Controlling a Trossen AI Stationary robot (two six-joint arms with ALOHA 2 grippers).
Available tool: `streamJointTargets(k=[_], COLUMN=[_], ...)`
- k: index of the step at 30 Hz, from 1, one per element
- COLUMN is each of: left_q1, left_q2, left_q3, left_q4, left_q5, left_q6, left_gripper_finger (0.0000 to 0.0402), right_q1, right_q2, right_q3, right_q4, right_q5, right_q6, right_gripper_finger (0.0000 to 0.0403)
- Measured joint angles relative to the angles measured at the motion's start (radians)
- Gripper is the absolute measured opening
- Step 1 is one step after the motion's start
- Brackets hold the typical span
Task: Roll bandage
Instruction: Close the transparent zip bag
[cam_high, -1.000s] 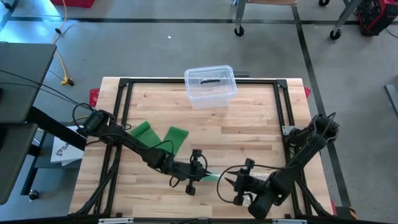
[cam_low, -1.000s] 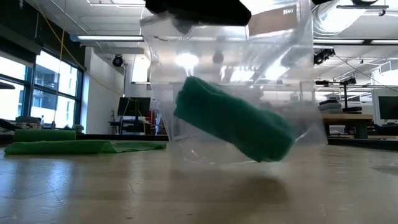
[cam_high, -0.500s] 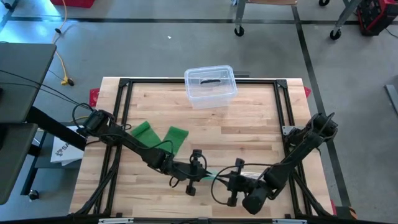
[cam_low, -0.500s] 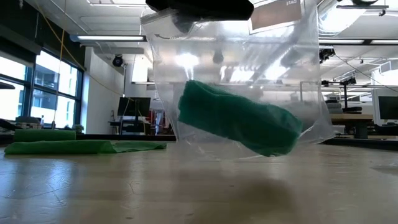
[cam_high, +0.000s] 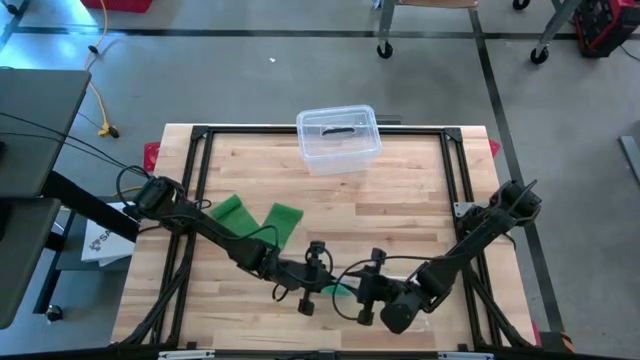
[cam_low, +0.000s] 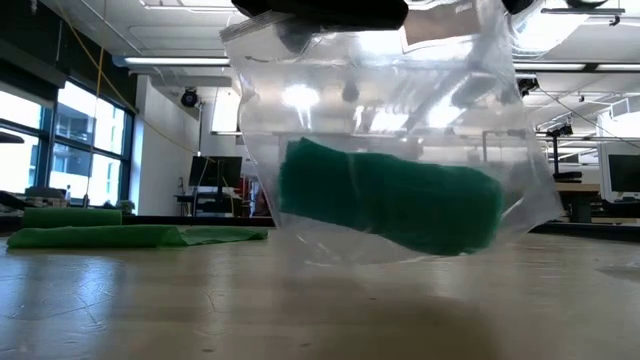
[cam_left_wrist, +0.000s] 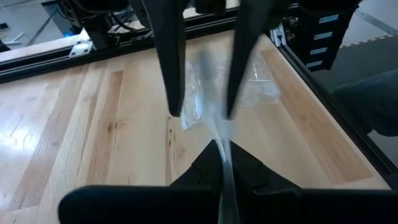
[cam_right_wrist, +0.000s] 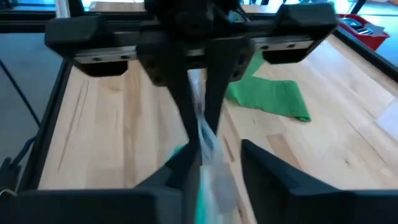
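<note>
Rolled bandage (cam_low: 390, 205) inside plastic bag (cam_low: 480, 120)

We see a dark green rolled bandage (cam_low: 390, 205) inside a clear plastic bag (cam_low: 470, 120), and brighter green bandage strips (cam_high: 255, 217) lying on the pale, striped-grain wooden table (cam_high: 400, 200). The table frame (cam_high: 197, 160) and both arms are black, and the lidded container (cam_high: 338, 138) is colourless and see-through.

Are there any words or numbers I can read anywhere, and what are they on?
None can be read for sure.
White sheet beside the table's left edge: dark print, too small to read.
White label at the plastic bag's top: letters too blurred to read.
</note>
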Motion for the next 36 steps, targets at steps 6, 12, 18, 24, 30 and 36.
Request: streamJointTargets(k=[6, 12, 18, 24, 30, 36], left_q1=[0.0, 0.0, 0.0, -0.002, -0.002, -0.002], left_q2=[0.0, 0.0, 0.0, 0.0, 0.0, 0.0], left_q3=[0.0, 0.0, 0.0, 0.0, 0.0, 0.0], left_q4=[0.0, 0.0, -0.001, -0.002, -0.004, -0.001], left_q5=[-0.002, -0.002, -0.002, -0.002, 0.0, -0.001], left_q6=[0.0, 0.0, 0.0, 0.0, 0.0, 0.0], left_gripper_finger=[0.0001, 0.0, 0.0, 0.0, 0.0, 0.0], right_q1=[0.024, 0.074, 0.076, 0.053, 0.027, 0.009], right_q2=[-0.038, -0.101, -0.101, -0.099, -0.099, -0.091], right_q3=[0.0, 0.001, 0.001, 0.001, 0.0, 0.0], right_q4=[-0.018, -0.082, -0.148, -0.149, -0.145, -0.101], right_q5=[-0.056, -0.057, -0.058, -0.061, -0.114, -0.114], right_q6=[-0.013, 0.035, 0.086, 0.066, 0.06, 0.023], right_gripper_finger=[0.0168, 0.0142, 0.0074, 0.0023, 0.0003, 0.0004])
